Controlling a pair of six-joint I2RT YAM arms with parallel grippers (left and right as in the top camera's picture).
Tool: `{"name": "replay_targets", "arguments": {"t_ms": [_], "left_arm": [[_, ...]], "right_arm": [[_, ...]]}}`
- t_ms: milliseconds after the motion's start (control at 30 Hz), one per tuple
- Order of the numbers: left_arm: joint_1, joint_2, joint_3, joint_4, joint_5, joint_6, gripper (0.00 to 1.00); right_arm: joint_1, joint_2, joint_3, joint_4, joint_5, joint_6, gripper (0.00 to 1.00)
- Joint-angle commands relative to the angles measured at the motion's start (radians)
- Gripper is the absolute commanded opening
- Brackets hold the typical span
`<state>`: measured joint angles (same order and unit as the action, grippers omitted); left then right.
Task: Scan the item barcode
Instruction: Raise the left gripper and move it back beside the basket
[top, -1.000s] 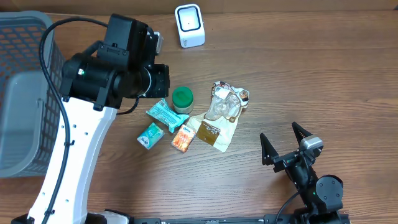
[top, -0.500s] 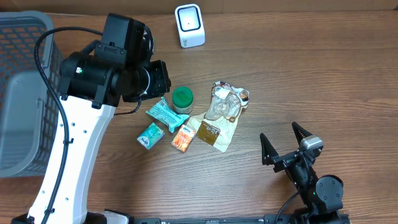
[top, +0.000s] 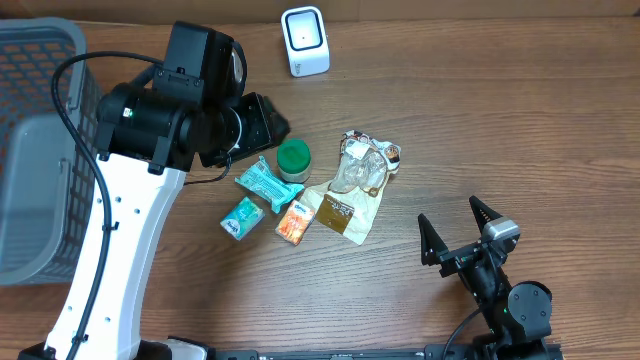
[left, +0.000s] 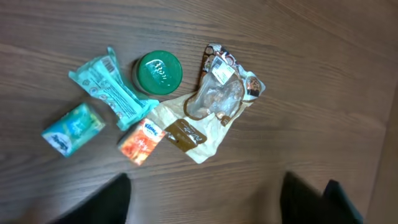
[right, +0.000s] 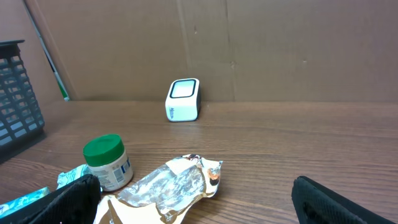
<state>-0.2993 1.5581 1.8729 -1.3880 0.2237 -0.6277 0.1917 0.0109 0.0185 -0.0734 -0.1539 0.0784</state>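
Note:
A cluster of items lies mid-table: a green-lidded jar (top: 293, 158) (left: 159, 71) (right: 107, 161), a long teal packet (top: 265, 181) (left: 111, 91), a small teal pack (top: 241, 217) (left: 73, 129), an orange pack (top: 293, 222) (left: 142, 141) and a crinkled clear and gold bag (top: 355, 185) (left: 211, 106) (right: 171, 186). The white scanner (top: 304, 41) (right: 183, 99) stands at the far edge. My left gripper (top: 272, 125) (left: 205, 205) hovers above the cluster, open and holding nothing. My right gripper (top: 450, 213) (right: 199, 208) hovers at the front right, open and empty, facing the bag.
A grey mesh basket (top: 35, 150) (right: 15, 106) stands at the left edge of the table. A cardboard wall (right: 249, 43) backs the table behind the scanner. Bare wood lies between the cluster and my right gripper.
My left gripper's jaws have come apart from shut to open while it stays above the items. The right arm and the items have not moved.

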Motion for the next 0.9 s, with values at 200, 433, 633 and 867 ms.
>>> {"name": "replay_targets", "arguments": {"t_ms": [200,433,633,867], "left_arm": [[0.003,0.014,0.008,0.012,0.002,0.156,0.04],[0.003,0.014,0.008,0.039,0.002,0.119,0.04],[0.003,0.015,0.008,0.039,0.003,0.04,0.18],[0.003,0.018,0.008,0.032,0.012,0.023,0.69]], "right_arm": [[0.005,-0.008,-0.01,0.004,-0.006,0.003,1.0],[0.005,-0.008,-0.01,0.004,-0.005,0.003,1.0],[0.005,-0.008,-0.01,0.004,-0.005,0.003,1.0],[0.005,-0.008,-0.01,0.004,-0.005,0.003,1.0]]}}
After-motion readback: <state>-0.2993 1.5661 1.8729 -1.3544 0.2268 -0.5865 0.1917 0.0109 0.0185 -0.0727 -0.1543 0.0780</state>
